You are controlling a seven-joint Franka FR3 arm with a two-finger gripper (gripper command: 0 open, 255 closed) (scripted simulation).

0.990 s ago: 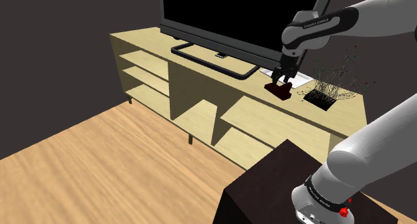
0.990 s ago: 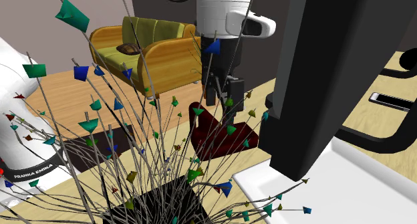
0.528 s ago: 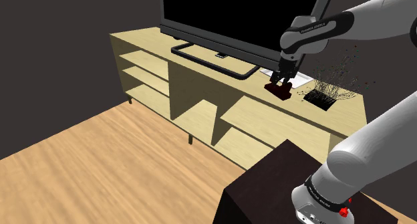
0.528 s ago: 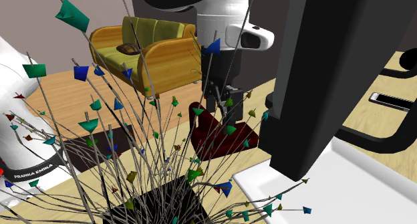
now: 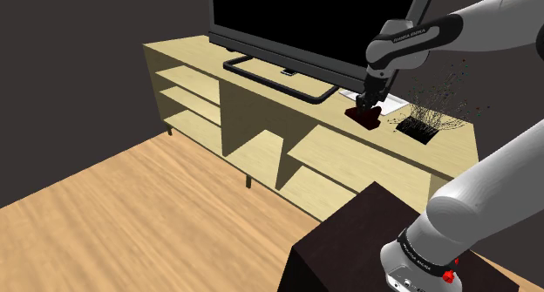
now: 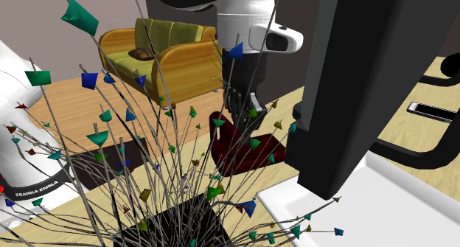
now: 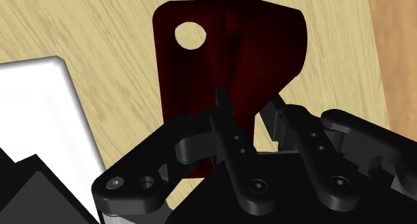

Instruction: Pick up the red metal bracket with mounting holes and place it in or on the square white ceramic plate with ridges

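Shoulder view: the gripper (image 5: 367, 108) is down at the dark red bracket (image 5: 371, 121). The bracket lies on top of the light wooden TV cabinet (image 5: 192, 55), just beside the white plate (image 5: 394, 101).

Second exterior view: the bracket (image 6: 247, 153) lies flat near the plate (image 6: 354, 201), beside the television (image 6: 361, 76).

Wrist view: the fingers (image 7: 224, 119) stand on both sides of the bracket's (image 7: 227, 49) raised fold, not yet pinching it. One round mounting hole (image 7: 190, 35) shows beyond them.
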